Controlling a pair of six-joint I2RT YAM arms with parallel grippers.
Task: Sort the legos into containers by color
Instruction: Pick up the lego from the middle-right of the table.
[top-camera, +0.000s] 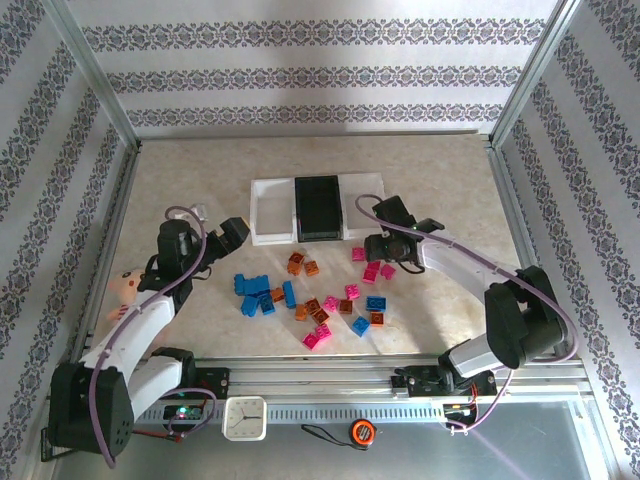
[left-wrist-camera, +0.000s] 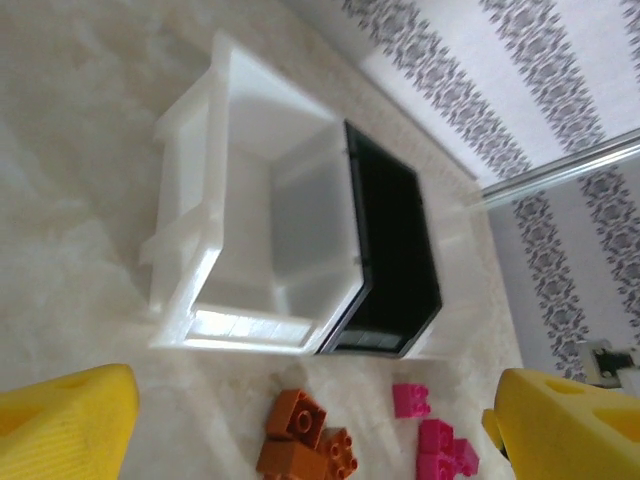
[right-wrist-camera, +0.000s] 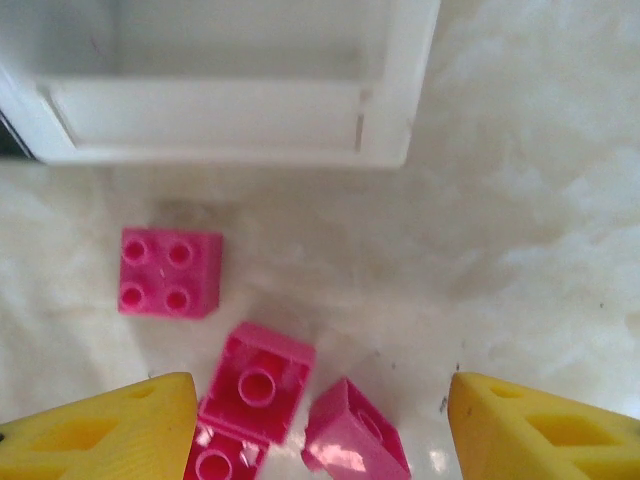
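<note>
The left gripper (top-camera: 232, 232) is held, fingers wide and empty, toward the joined white and black plastic bins (top-camera: 262, 212). The right gripper (right-wrist-camera: 320, 398) is hung low, fingers spread, over small pink studded plastic bricks (right-wrist-camera: 170, 272) beside them.

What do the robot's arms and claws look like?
The left arm and right arm are white tubes with chunky black joints. A purple cable loops along each. The left claw and right claw have wedge-shaped yellow fingers.
</note>
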